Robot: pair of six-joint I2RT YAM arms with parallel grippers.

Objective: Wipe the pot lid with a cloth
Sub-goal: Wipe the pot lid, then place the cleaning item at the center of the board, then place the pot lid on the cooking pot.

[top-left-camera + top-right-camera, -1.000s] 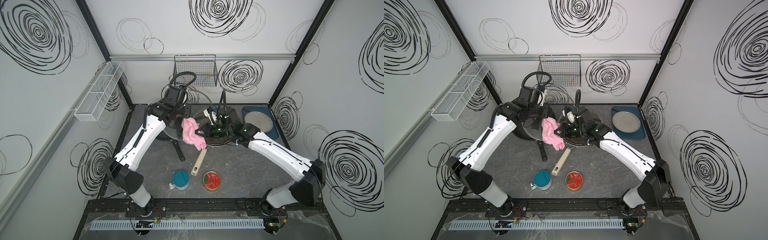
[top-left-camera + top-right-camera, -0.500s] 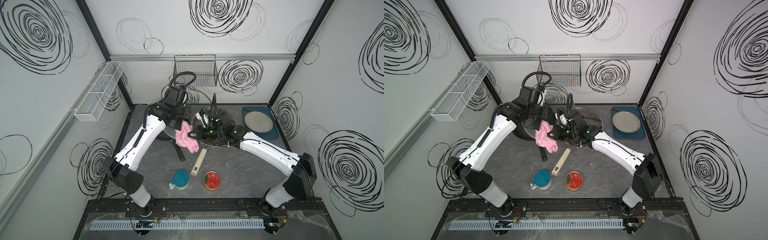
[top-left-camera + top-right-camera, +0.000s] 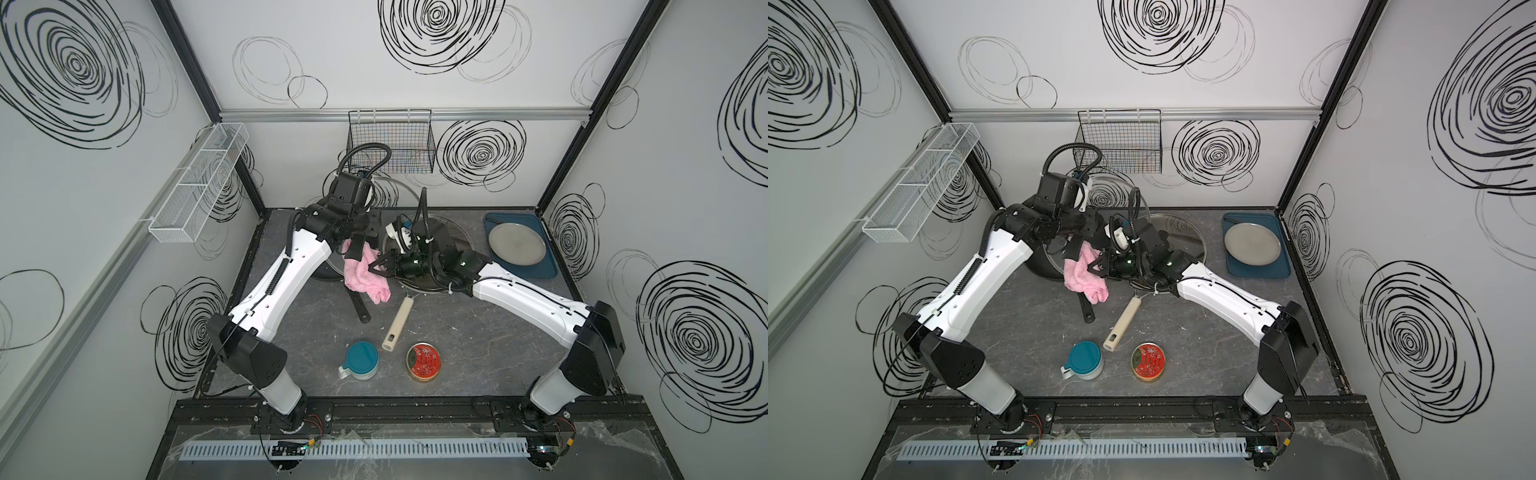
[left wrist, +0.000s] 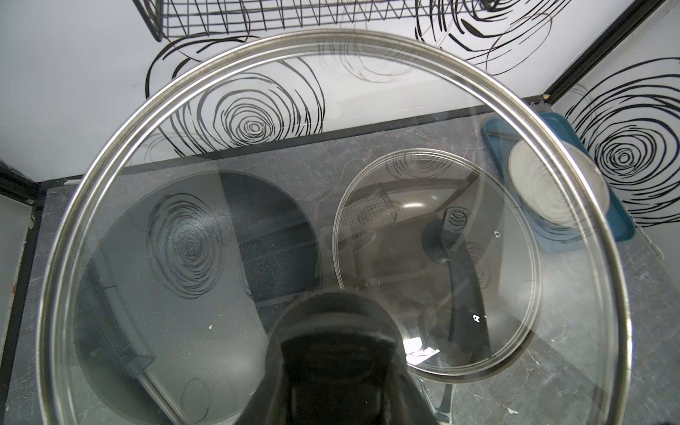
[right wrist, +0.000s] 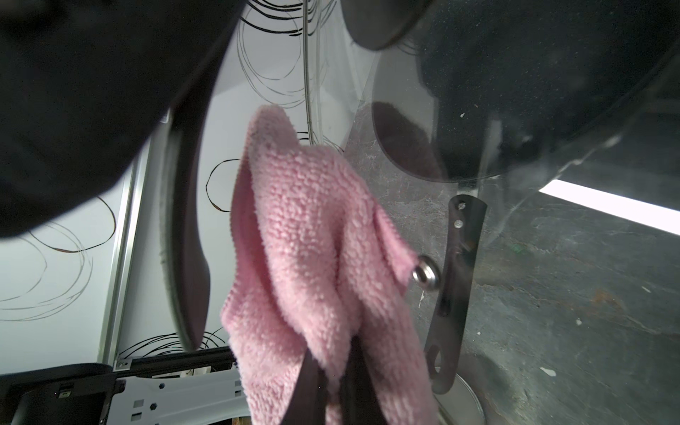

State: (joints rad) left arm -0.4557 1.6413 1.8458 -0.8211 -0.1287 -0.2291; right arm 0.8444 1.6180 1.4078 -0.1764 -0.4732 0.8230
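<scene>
The glass pot lid (image 4: 331, 220) is held tilted over the black frying pan (image 3: 326, 275) near the table's (image 3: 457, 340) back edge, with the left gripper (image 3: 356, 249) clamped on its knob. The right gripper (image 5: 333, 353) pinches the pink cloth (image 5: 312, 239) against the lid's underside beside the centre screw. Wiping looks to be the step in hand, and next the cloth must sweep outward to the rim under light pressure.

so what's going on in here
The left gripper is shut on the knob of a big glass lid, holding it lifted and tilted near the black pan. The right gripper is shut on a pink cloth, held at the lid's glass beside its centre screw. The wipe looks under way.
</scene>
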